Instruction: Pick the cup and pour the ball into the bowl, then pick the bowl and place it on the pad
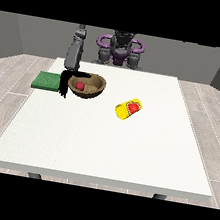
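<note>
A brown bowl (89,86) stands on the white table (106,147) at the back left, with a red ball (79,85) inside it. The black hand at the view's left (66,81) is at the bowl's left rim; its fingers hang down the outside and the thumb lies over the rim, pinching it. A yellow cup (128,108) with a red mark lies on its side right of the bowl, apart from it. The green pad (47,80) lies flat just left of the hand. No hand shows at the view's right.
The grey forearm (74,53) comes down steeply from the robot's torso (120,50) at the table's far edge. The pad sits close to the table's left edge.
</note>
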Tool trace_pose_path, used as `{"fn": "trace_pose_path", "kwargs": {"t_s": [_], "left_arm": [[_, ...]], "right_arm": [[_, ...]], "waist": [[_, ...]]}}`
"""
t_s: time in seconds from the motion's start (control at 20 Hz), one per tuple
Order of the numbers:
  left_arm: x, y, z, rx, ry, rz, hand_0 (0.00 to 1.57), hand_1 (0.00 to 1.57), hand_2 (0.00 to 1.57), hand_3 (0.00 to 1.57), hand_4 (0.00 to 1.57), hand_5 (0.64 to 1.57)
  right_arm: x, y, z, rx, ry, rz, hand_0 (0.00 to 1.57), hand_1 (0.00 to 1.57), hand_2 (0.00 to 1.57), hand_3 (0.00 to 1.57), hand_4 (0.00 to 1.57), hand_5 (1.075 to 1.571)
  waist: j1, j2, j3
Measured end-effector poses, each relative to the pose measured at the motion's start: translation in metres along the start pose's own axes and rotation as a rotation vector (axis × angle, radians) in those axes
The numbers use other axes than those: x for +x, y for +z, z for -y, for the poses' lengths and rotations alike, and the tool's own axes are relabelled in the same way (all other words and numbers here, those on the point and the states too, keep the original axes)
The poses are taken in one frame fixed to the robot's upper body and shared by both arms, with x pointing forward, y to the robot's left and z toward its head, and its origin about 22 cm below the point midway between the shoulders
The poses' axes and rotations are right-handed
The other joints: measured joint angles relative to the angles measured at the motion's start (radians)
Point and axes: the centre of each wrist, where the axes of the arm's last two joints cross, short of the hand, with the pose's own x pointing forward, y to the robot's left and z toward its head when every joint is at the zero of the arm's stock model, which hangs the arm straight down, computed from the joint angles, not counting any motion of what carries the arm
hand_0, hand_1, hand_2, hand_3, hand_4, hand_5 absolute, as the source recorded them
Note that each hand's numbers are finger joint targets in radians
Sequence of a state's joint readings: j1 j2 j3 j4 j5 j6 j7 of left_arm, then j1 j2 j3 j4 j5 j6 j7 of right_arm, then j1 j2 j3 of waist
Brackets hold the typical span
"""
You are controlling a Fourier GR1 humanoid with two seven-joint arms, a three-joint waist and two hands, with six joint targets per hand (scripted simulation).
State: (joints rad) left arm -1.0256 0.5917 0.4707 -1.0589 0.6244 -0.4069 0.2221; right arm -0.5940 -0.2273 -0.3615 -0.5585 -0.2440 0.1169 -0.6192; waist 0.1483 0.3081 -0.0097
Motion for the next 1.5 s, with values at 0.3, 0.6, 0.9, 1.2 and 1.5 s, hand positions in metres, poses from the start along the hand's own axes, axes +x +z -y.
{"fn": "trace_pose_path", "kwargs": {"t_s": [0.3, 0.6, 0.9, 1.2, 1.5], "left_arm": [[0.020, -0.007, 0.005, -0.014, 0.018, 0.024, 0.00, 0.00, 0.00, 0.00, 0.00, 1.571], [0.020, -0.006, 0.002, -0.019, 0.032, 0.016, 0.00, 0.00, 0.00, 0.00, 0.00, 1.571], [0.001, 0.006, -0.015, 0.041, 0.054, -0.053, 0.00, 0.00, 0.00, 0.00, 0.00, 1.571], [-0.007, 0.031, -0.049, 0.127, 0.047, -0.096, 0.00, 0.00, 0.00, 0.00, 0.00, 1.571], [0.004, 0.039, -0.059, 0.149, 0.039, -0.068, 0.00, 0.00, 0.00, 0.00, 0.00, 1.571]], "right_arm": [[-0.001, 0.004, 0.010, -0.056, -0.022, -0.018, 1.57, 1.57, 1.57, 1.16, 0.98, 1.570], [0.001, 0.007, 0.017, -0.094, 0.022, -0.039, 1.57, 1.57, 1.57, 1.55, 1.05, 1.569], [0.008, -0.004, 0.011, -0.095, 0.093, -0.218, 1.57, 1.57, 1.57, 1.54, 1.10, 1.567], [0.055, -0.035, 0.039, -0.106, 0.220, -0.324, 1.57, 1.57, 1.57, 0.94, 1.17, 1.558], [0.092, -0.043, 0.081, -0.098, 0.339, -0.329, 1.57, 1.57, 1.57, 1.06, 1.14, 1.567]], "waist": [[0.019, 0.009, -0.0217], [0.038, 0.000, -0.0181], [0.015, -0.063, 0.0119], [-0.065, -0.117, 0.0104], [-0.104, -0.097, 0.0102]]}}
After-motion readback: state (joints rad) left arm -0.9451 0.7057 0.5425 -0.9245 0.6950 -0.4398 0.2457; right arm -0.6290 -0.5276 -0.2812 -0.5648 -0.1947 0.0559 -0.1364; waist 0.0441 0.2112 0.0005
